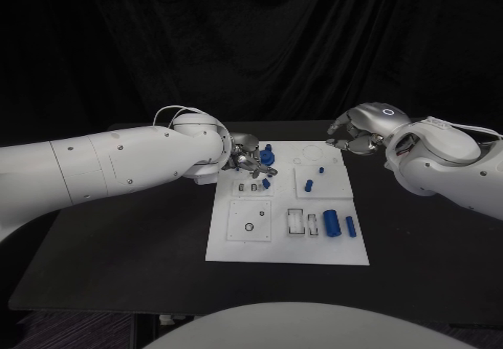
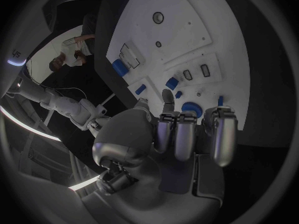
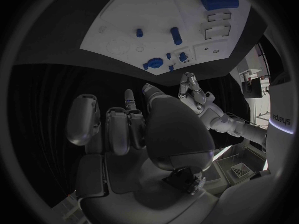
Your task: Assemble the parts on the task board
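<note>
Item: task board (image 1: 236, 243), white plate, middle of the black table (image 1: 126, 247), one in number. It looks stiff and flat, with shallow recesses; you need not lift it.

Parts, blue, lying or standing on the board. You can count about seven in the head view:
- one round knob-like part (image 1: 267, 155) at the far left corner, just beside the left hand;
- one small part (image 1: 266, 184) near the twin slots below it;
- one short peg (image 1: 320, 171) and one longer peg (image 1: 310, 186) on the right middle panel;
- one thick cylinder (image 1: 330, 222) and one slimmer rod (image 1: 350, 227) at the near right;
- the smaller bits are too small to count surely.

Handling, as a judgement: the parts seem light, hard and smooth plastic, likely slippery between metal fingers and apt to roll. Take the cylinder and rod across their middle from both sides; take the knob by its rim; pinch the pegs near the top.

Left hand (image 1: 247, 161): hovers over the board's far left corner, fingers curled down towards the knob. You cannot tell whether it holds anything.

Right hand (image 1: 356, 134): off the board's far right corner, above the table, fingers curled inwards, nothing in them.
</note>
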Motion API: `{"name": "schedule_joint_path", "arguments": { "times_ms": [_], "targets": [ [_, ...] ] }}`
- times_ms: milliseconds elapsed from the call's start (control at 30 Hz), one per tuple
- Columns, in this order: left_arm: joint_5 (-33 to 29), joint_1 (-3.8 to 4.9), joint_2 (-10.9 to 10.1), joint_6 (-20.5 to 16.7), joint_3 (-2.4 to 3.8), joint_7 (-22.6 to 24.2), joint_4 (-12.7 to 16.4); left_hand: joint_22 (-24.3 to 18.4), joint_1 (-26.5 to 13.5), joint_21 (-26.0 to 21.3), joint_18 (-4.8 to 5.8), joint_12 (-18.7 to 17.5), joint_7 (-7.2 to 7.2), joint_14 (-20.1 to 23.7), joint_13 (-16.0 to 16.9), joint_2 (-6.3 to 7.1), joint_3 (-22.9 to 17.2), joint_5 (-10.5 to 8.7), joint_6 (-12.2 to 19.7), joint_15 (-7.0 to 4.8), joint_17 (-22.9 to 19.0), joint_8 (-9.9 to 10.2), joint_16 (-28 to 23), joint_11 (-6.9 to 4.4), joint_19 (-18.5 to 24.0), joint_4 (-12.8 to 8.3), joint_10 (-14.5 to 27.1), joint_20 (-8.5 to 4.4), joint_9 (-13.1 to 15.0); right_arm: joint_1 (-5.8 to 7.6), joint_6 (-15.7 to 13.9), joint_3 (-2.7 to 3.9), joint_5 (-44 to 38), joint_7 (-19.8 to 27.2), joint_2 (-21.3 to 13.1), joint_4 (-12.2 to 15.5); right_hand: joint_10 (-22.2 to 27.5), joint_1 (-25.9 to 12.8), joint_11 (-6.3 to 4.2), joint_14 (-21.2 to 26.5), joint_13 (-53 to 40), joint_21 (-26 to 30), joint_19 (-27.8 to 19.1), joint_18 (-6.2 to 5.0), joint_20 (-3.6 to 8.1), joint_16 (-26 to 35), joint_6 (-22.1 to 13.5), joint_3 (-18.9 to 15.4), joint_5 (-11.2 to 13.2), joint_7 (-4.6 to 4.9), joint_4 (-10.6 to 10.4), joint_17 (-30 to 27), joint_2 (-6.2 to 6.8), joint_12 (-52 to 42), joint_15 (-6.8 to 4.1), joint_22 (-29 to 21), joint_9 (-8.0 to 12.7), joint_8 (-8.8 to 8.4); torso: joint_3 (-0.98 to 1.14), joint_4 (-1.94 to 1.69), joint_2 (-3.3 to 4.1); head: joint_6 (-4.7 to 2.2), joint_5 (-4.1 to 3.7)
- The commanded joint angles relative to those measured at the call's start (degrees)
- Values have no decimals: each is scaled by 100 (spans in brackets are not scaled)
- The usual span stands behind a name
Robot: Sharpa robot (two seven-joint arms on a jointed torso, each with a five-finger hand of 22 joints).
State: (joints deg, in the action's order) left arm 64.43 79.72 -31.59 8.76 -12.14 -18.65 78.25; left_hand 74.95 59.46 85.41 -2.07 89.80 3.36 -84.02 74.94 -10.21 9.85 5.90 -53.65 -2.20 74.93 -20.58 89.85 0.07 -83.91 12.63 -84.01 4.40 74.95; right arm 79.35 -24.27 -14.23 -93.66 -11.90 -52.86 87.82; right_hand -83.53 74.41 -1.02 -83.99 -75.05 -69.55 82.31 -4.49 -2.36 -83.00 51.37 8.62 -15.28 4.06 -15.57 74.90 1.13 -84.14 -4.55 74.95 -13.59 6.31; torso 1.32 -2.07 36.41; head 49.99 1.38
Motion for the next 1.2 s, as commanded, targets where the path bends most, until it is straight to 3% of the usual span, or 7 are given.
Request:
{"name": "schedule_joint_path", "arguments": {
  "times_ms": [33, 200, 533, 733, 900, 1200],
  "targets": [
    [-11, -15, 23, 30, 6, -176, 4, 1323, -89, 85, 86, 20, -35, -598, 1506, 15, 22, -50, -63, -69, 1507, -62, 15, -63, -274, 87, -599, -67, 151, -15, -22, 4, -16, -86, 0, -10, 12, 7, 9, -364, -976, 20, -10, 41, 3, 16, 40, 37, -36, -17, -2, 962, -32, 37, 46, 969, 9, -37, 2, -3, 0, 1, 7],
    [-11, -30, 70, 51, 6, -578, -38, 1327, -203, 92, 90, 20, -64, -598, 1506, -1, 58, -45, -103, -124, 1507, 45, 15, -106, -305, 208, -599, -126, 70, -15, -21, 4, -16, -83, 1, -16, 13, 6, 9, -367, -975, 16, -9, 42, 3, 7, 40, 38, -42, -17, -3, 969, -32, 37, 46, 970, 10, -38, 6, -1, -2, 1, 6],
    [-11, -157, 186, -51, 6, -901, -149, 1355, -97, 137, 108, 20, -58, -598, 1506, -14, -46, 79, -230, -141, 1507, 486, 15, -111, -366, 110, -599, -153, -322, -14, -62, 4, -16, -84, 6, -13, 25, 14, 8, -370, -965, 14, -11, 42, 2, -4, 42, 51, -80, -17, 2, 978, -32, 50, 47, 970, 15, -43, 12, 9, 3, 1, 5],
    [-11, -255, 279, -94, 6, -976, -230, 1355, 68, 127, 107, 20, -65, -598, 1506, -41, -210, 381, -323, -155, 1507, 738, 15, -123, -372, -55, -599, -169, -562, -14, -86, 4, -16, -87, 8, -8, 25, 17, 9, -373, -964, 13, -11, 42, 2, -12, 43, 56, -96, -16, 4, 984, -31, 51, 46, 971, 17, -45, 3, 7, 16, 1, 11],
    [-11, -327, 339, -191, 6, -954, -299, 1357, 7, 127, 108, 20, -54, -598, 1506, -38, -214, 295, -364, -151, 1507, 825, 15, -116, -376, -26, -599, -167, -652, -15, -85, 4, -16, -98, 10, -14, 37, 21, 9, -373, -954, 12, -11, 41, 2, -13, 44, 63, -118, -15, 6, 985, -30, 63, 45, 971, 19, -48, 7, -1, 5, 1, 5],
    [-11, -370, 409, -348, 7, -819, -376, 1350, -67, 106, 103, 20, -46, -598, 1506, -45, -204, 227, -392, -146, 1507, 885, 15, -108, -364, 24, -599, -163, -709, -15, -117, 4, -16, -110, 8, -12, 42, 24, 9, -376, -949, 9, -10, 42, 2, -21, 46, 67, -127, -14, 7, 991, -30, 68, 45, 972, 21, -49, 9, 1, 0, 1, -15]
  ]
}}
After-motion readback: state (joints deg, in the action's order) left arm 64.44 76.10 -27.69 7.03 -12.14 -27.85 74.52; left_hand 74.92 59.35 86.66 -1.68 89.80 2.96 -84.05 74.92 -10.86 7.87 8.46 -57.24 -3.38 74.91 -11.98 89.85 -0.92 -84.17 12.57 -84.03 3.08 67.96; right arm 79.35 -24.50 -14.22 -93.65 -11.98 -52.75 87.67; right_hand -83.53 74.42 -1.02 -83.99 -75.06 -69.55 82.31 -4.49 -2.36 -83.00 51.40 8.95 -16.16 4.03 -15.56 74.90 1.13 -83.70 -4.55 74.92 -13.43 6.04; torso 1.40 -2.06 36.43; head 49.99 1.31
